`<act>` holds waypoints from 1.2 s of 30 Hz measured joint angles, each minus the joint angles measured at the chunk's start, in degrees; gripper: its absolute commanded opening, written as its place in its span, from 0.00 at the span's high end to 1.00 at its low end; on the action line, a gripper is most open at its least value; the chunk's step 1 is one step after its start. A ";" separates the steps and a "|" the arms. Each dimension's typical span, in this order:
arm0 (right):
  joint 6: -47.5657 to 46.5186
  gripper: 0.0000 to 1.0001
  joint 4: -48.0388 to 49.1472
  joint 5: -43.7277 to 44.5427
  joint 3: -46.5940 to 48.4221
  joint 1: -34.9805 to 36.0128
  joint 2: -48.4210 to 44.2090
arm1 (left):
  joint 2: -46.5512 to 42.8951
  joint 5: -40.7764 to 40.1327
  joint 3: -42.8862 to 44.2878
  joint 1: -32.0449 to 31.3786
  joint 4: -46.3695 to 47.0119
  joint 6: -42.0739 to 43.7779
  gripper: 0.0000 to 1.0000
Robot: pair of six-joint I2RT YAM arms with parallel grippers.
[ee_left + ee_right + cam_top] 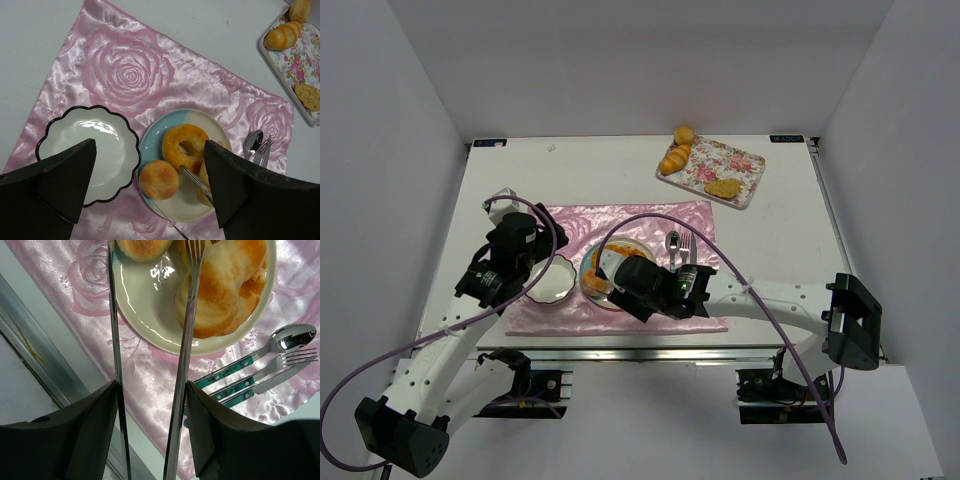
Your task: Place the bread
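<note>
Nearest us, the right gripper clamps the tongs from outside, but the tongs stand spread and grip nothing. One tip reaches over the bread, which sits on the plate beside a bun. The left gripper hangs with its fingers wide apart, holding nothing, above the bowl and plate. Cutlery lies beside the plate on the cloth. Farther off, a tray carries rolls.

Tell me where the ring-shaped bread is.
In the left wrist view the ring-shaped bread lies on the plate beside the round roll, right of the scalloped bowl.
</note>
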 measured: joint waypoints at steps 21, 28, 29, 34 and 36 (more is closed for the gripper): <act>1.49 0.53 8.33 0.61 0.09 -0.02 -15.37 | -0.02 0.00 0.00 0.00 0.00 0.04 0.02; 12.07 0.56 7.63 6.71 -2.86 -24.85 -16.55 | -0.02 -0.33 0.00 0.00 -0.02 0.02 0.02; 13.55 0.56 7.78 7.52 -4.74 -29.64 -17.35 | -0.02 -0.42 0.00 0.00 0.00 0.02 0.02; 18.56 0.52 7.87 6.08 -15.72 -49.27 -20.55 | 0.28 -0.48 0.00 0.00 0.13 0.07 0.02; 19.78 0.45 8.33 5.22 -18.95 -54.21 -19.58 | 0.83 -0.48 0.00 0.00 0.55 0.24 0.02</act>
